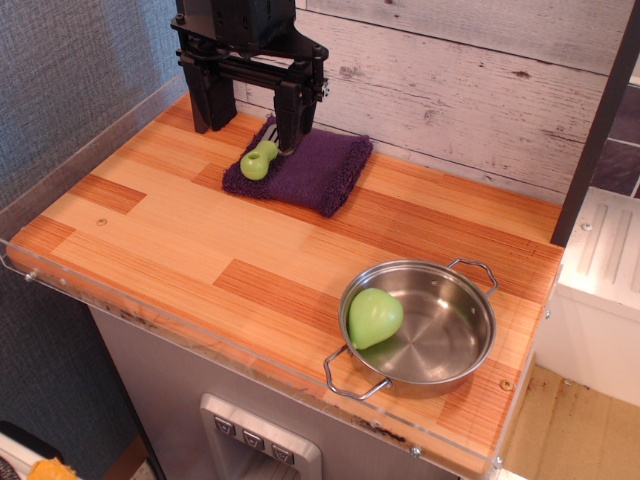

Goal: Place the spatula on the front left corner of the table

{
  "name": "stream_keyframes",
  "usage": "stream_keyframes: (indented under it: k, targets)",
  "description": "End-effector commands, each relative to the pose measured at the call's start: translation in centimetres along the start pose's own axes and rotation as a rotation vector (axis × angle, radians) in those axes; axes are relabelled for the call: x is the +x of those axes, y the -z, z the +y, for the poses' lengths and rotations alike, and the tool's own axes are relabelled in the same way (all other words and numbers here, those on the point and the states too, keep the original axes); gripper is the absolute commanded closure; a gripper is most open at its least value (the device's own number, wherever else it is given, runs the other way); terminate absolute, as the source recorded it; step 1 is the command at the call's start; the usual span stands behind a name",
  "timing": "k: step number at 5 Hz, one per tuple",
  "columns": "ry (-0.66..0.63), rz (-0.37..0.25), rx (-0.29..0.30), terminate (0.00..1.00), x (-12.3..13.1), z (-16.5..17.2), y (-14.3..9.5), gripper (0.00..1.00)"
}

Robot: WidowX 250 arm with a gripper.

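Well above the table at twelve o'clock: gripper (250, 120), fingers spread wide, above the cloth's left edge. Spatula (259, 159) lying on the purple cloth (305, 166), one finger (290, 125) over its blade end. Over at five o'clock on the table (190, 235), green pear (374, 317) inside steel pan (440, 330).

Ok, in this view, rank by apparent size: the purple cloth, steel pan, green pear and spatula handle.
1. Steel pan, though it sits nearer the camera.
2. Purple cloth.
3. Green pear.
4. Spatula handle; its blade is hidden by the gripper.
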State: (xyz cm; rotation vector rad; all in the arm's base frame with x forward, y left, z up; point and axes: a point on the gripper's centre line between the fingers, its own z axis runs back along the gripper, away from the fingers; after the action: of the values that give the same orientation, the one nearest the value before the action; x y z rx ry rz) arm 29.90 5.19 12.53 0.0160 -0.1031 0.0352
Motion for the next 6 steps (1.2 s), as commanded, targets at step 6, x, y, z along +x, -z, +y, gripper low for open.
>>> stream_keyframes:
  k: [6]
  targets:
    - [-0.134,0.047,0.005,0.0,6.0,3.2,5.2,0.0]
